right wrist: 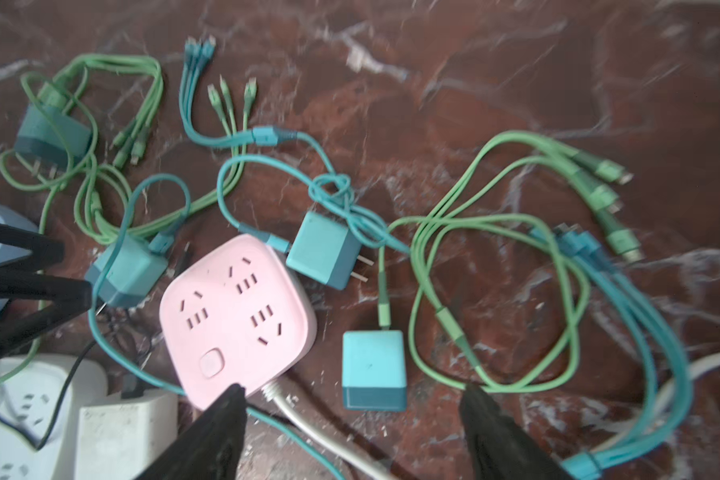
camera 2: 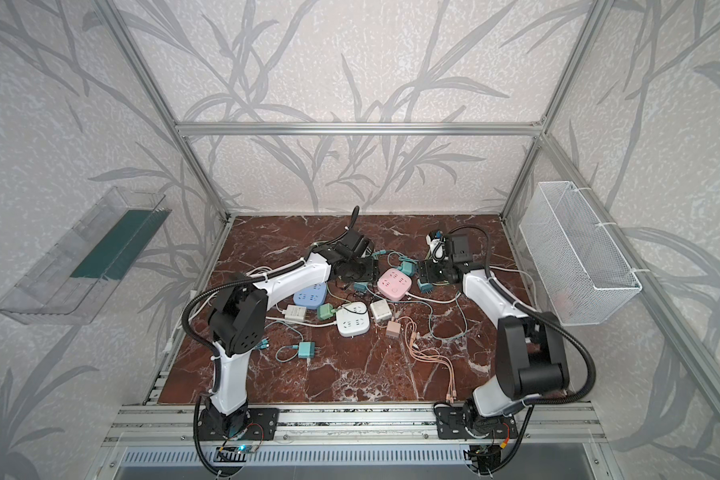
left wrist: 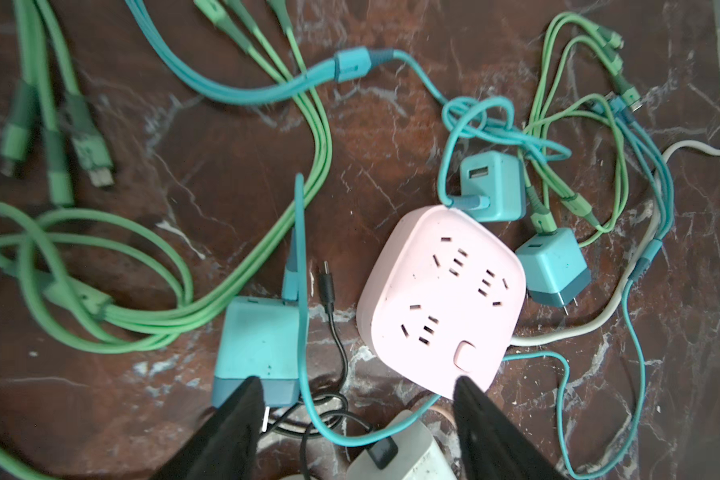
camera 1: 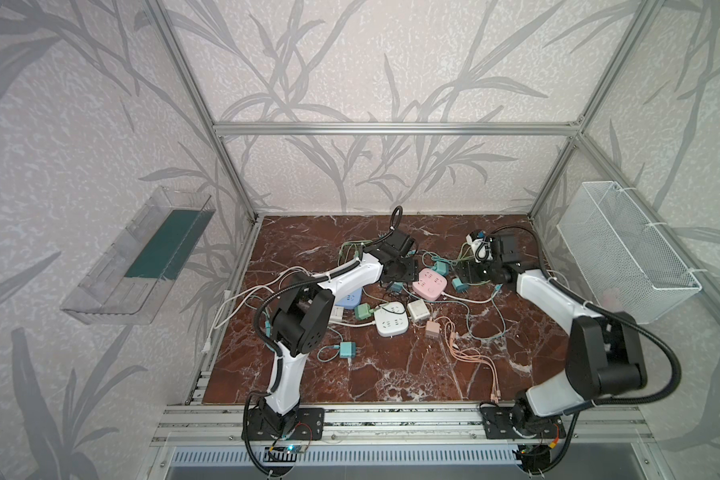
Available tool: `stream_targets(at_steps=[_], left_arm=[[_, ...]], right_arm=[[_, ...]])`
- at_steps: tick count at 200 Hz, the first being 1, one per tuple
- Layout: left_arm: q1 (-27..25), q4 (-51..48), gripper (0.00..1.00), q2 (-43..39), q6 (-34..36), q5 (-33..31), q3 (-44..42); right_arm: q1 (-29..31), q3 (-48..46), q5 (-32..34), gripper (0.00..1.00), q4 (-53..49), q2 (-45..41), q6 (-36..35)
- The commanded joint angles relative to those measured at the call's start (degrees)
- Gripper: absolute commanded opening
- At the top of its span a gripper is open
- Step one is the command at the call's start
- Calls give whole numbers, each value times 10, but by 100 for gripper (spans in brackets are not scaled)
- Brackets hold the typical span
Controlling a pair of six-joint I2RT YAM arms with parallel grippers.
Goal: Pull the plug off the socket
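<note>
Pink socket (left wrist: 439,299) w/ teal plugs (left wrist: 493,185) loose beside it; L gripper (left wrist: 356,384) & R gripper (right wrist: 354,390) fingers both apart.

Pink socket (left wrist: 439,299): smooth matt plastic. Tabletop (camera 1: 391,374): glossy red-brown marble look. Basket (camera 1: 624,257): white wire mesh.

The left arm (camera 1: 352,276) goes up from the front, bends at the elbow and reaches in to the middle. The left tool (left wrist: 356,388) points down with its two fingers (left wrist: 238,415) wide apart. The right arm (camera 1: 555,301) bends the same way and reaches in from the other side. The right tool (right wrist: 354,392) points down too, fingers wide apart. The two tools are near each other, not touching.
</note>
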Motion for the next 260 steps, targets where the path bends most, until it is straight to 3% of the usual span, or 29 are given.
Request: stream_targets(at_steps=[1, 24, 89, 163, 206, 240, 260], left_arm=[[1, 35, 82, -37, 18, -50, -31], [1, 81, 99, -70, 22, -71, -70], [-1, 152, 99, -168, 67, -168, -154], [0, 172, 99, -308, 111, -312, -293], [20, 176, 99, -383, 101, -443, -377], [91, 154, 99, -461, 104, -479, -445], [140, 202, 99, -517, 144, -503, -508]], right_arm=[[-4, -102, 75, 90, 215, -65, -18], [-10, -198, 108, 97, 345, -100, -37], [-19, -283, 149, 99, 461, -74, -15], [-21, -348, 148, 100, 709, 74, -14], [-22, -317, 131, 99, 636, 65, -20], [-22, -316, 131, 99, 633, 65, -20], [-21, -316, 131, 99, 633, 65, -21]])
